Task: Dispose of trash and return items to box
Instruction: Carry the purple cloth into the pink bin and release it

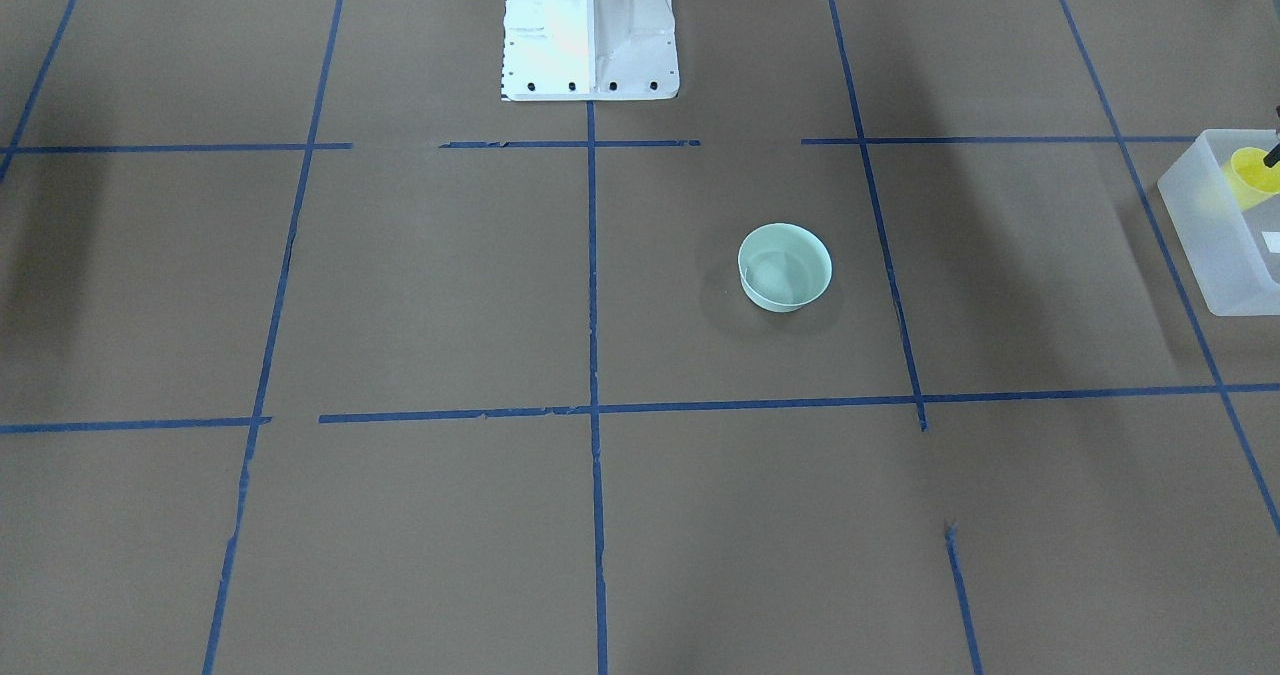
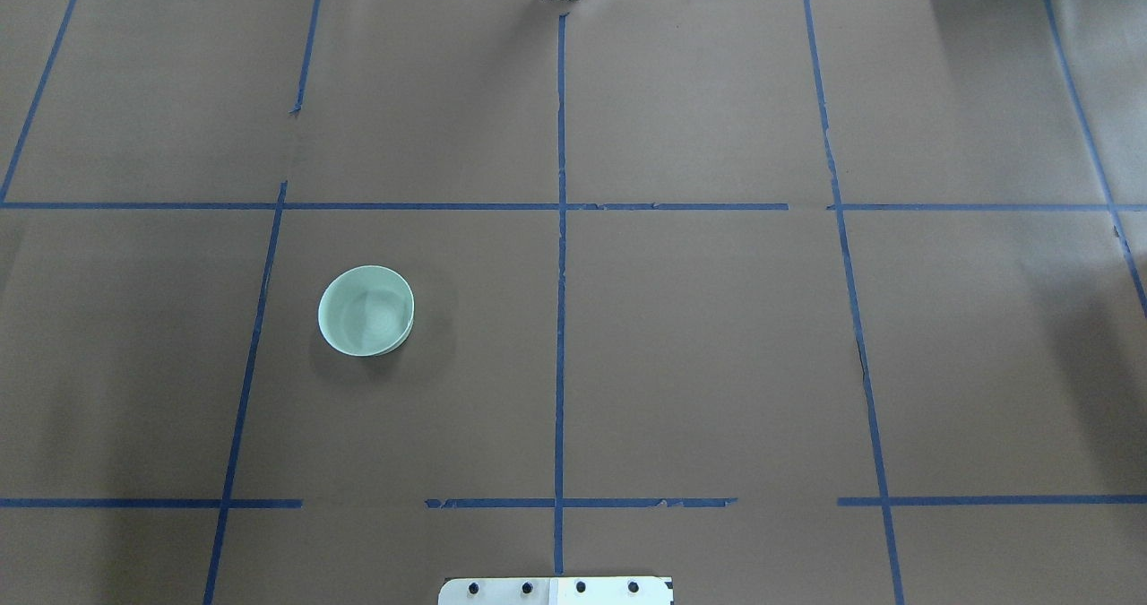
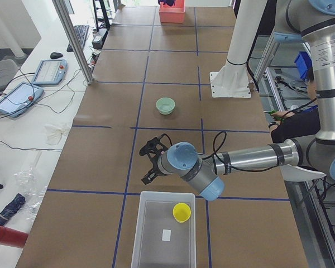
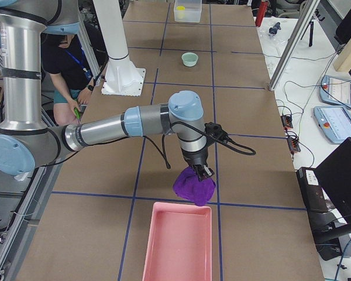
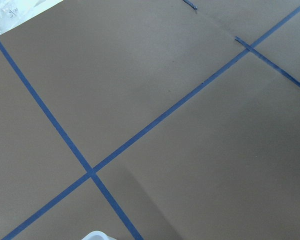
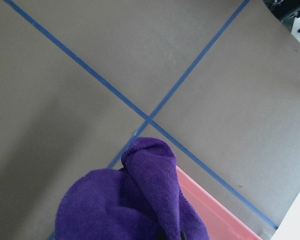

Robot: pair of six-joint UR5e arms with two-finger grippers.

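Left gripper (image 3: 147, 163), wide open, hovers beside box (image 3: 139, 234) holding cup (image 3: 182, 212); right gripper (image 4: 201, 171) clutches purple cloth (image 6: 130, 210).

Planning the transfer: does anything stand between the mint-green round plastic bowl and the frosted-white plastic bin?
Nothing lies between the mint-green plastic bowl and frosted-white plastic bin; only the left gripper hangs above, near it.

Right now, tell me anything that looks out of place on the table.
The mint-green bowl sits alone and upright mid-table, while the yellow cup is already in the box. The blue tape grid has gaps and frayed ends. Nothing looks spilled.
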